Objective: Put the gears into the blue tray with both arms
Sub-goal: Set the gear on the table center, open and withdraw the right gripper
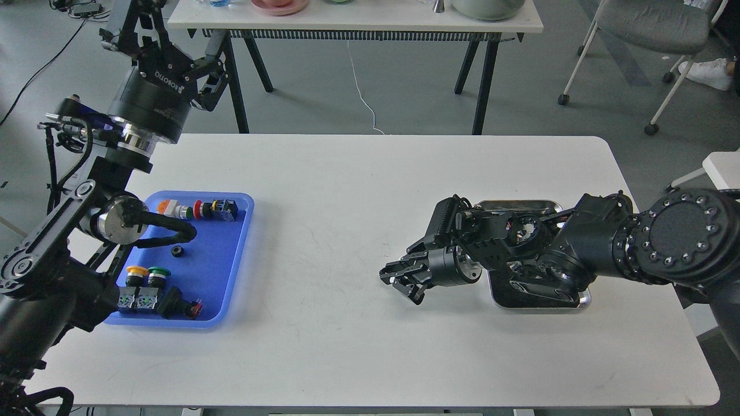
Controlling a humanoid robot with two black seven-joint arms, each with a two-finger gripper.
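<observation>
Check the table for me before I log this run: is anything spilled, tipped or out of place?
Nothing stands out. The blue tray sits flat near the left edge, holding one gear and push-button switches lying on their sides. The steel tray sits flat, partly hidden under the right arm, whose pincer hangs over bare table.
</observation>
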